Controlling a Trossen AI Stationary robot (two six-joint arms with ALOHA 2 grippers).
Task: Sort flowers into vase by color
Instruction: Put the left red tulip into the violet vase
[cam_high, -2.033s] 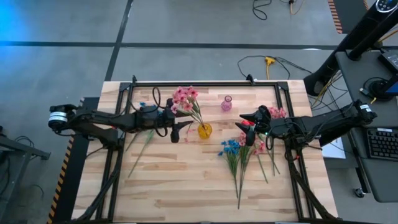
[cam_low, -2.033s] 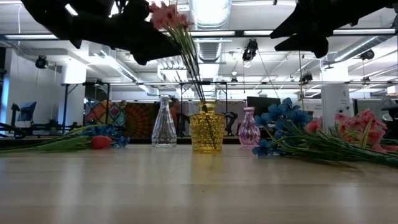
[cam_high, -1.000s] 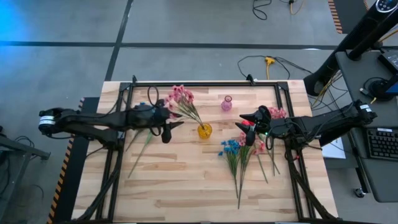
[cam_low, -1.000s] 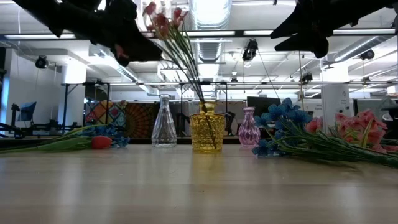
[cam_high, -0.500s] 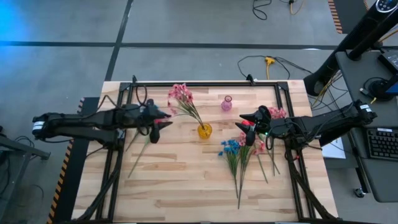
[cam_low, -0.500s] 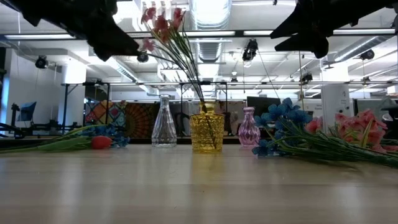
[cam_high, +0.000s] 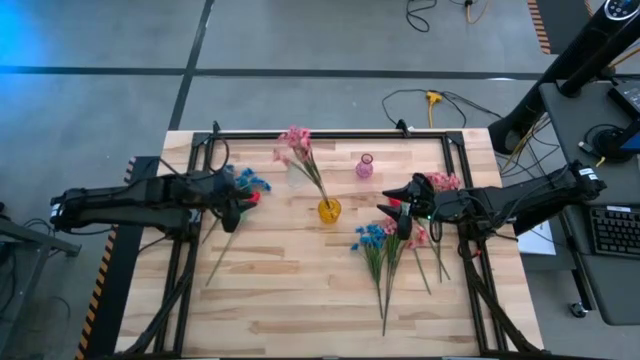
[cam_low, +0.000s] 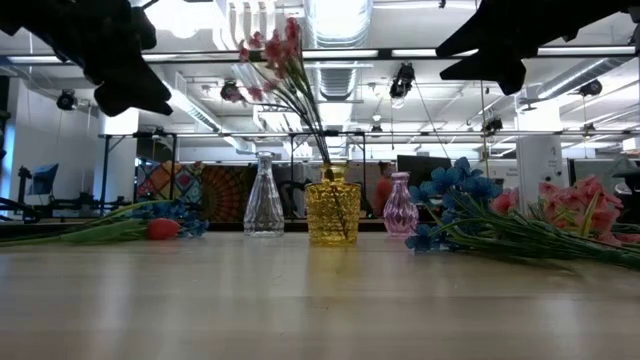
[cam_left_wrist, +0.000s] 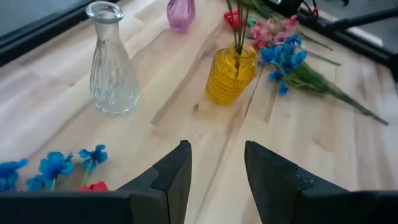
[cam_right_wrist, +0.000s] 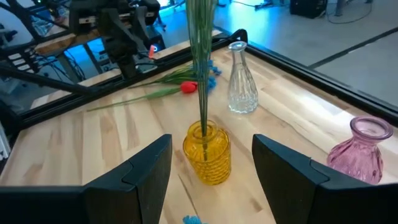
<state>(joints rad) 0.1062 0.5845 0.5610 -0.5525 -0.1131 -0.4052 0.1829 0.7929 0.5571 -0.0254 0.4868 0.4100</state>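
Observation:
A spray of pink flowers (cam_high: 293, 146) stands with its stems in the yellow vase (cam_high: 328, 210) and leans toward the far left. My left gripper (cam_high: 243, 205) hangs open and empty left of that vase, above blue flowers (cam_left_wrist: 56, 165) and a red bud (cam_left_wrist: 93, 185) lying on the table. Open and empty too, my right gripper (cam_high: 398, 218) hovers right of the yellow vase (cam_right_wrist: 207, 153). Blue flowers (cam_high: 371, 238) and pink flowers (cam_high: 441, 182) lie on the table under and beside it.
A clear glass vase (cam_left_wrist: 112, 62) stands behind the yellow one to its left, and a small pink vase (cam_high: 365, 166) at the far middle. Long green stems (cam_high: 385, 290) reach toward the near edge. A black frame (cam_high: 330, 134) runs around the wooden tabletop.
My left gripper has drawn back from the yellow vase toward the table's left edge, rolling as it went, still open. The pink flowers stay in the yellow vase. My right arm has kept still.

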